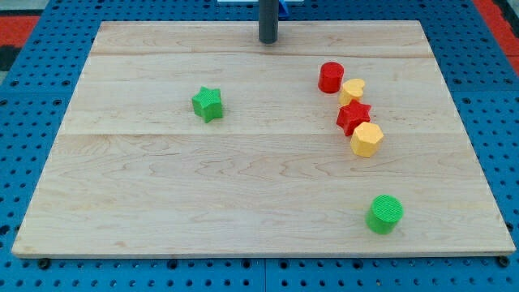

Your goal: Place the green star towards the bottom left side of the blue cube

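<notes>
While the green star [208,104] sits alone on the left-centre part of the tabletop [243,195], nothing touches it, and it lies flat with open wood all around. I see no blue cube among the blocks on the wood in this view; only a scrap of blue shows at the view's top edge just beside the rod, and I cannot tell what it is.

My tip [268,40] rests near the view's top edge, up and to the right of the green star and well apart from it. It touches no block. My arm carries no gripper, only this dark rod, so it holds nothing.

Further to the view's right a cluster runs diagonally downward: a red cylinder [331,77] at the top, a yellow heart-like block [353,90] touching it just below and to the right, then a red star [353,117], and a yellow hexagonal block [366,139] pressed against the star's lower right.

A green cylinder [384,214] stands by itself near the view's bottom right, well apart from the cluster and from the green star.
</notes>
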Tool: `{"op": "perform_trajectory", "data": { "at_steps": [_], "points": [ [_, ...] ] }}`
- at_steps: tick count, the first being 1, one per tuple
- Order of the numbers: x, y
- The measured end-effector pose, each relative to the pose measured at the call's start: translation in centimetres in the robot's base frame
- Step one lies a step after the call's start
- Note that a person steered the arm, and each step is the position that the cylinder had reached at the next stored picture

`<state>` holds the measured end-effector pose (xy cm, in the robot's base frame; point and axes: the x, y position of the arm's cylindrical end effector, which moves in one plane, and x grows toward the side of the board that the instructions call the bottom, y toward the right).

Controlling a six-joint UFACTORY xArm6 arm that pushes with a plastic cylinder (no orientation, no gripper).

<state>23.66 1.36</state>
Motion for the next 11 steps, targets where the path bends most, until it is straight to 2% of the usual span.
{"op": "perform_trajectory", "data": {
  "at_steps": [1,2,3,4,5,6,7,8,9,10,11],
  "points": [
    [0.5,-0.2],
    [4.2,-3.0],
    [12.4,-4.9],
    [17.7,-4.6],
    [20.8,-8.8],
    [19.2,-10.6],
    [15.9,-6.8],
    [12.8,-6.8],
    [13.1,-7.3],
    [15.1,-11.8],
    [12.2,-8.9]
  ]
}}
